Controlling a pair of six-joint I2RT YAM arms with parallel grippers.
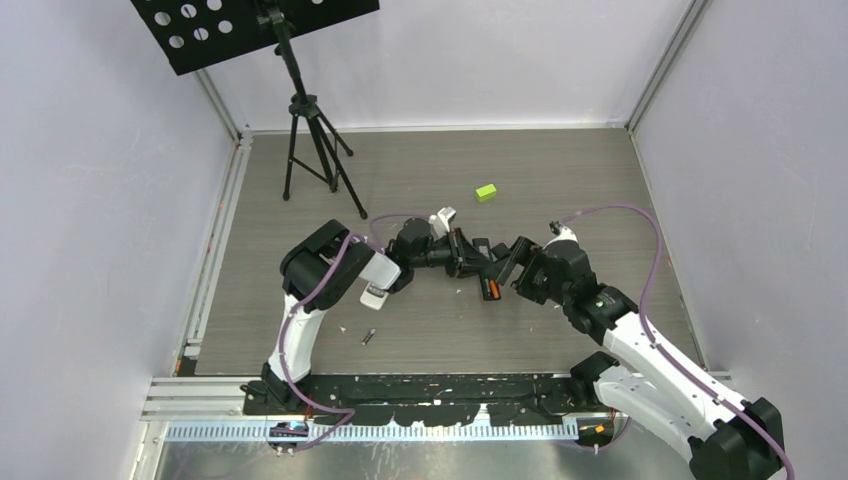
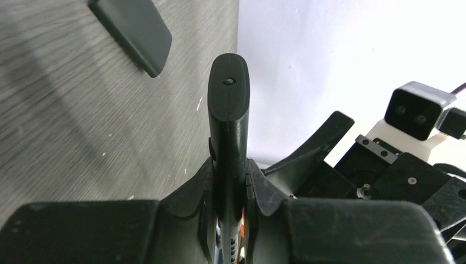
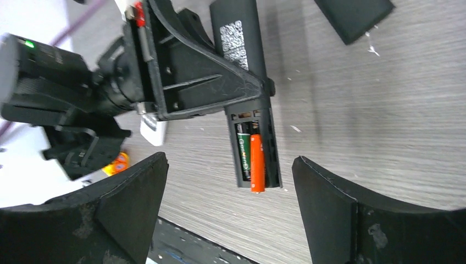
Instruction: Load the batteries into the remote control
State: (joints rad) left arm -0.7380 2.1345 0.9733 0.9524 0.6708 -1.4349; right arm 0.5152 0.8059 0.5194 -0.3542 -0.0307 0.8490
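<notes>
Remote control (image 3: pixel 240 38) clamped in left claw (image 2: pixel 231 187), lifted off the tabletop (image 1: pixel 560 180); right claw (image 3: pixel 229 160) spread wide and empty at the open battery bay (image 3: pixel 273 148).

Bay holds two cells side by side: a dark battery (image 3: pixel 243 157) lying low, and an orange-red battery (image 3: pixel 257 162) whose near end overhangs the bay's end edge, so it is probably not seated. A loose slim cell (image 1: pixel 368 337) lies near the left arm's base. The battery cover (image 3: pixel 354 16) lies apart on the tabletop. Judgement: the cells are light, rigid, smooth and apt to roll or slip, so pinch them across mid-barrel. The remote is light, stiff plastic, best held by its broad faces, as it is here.
</notes>
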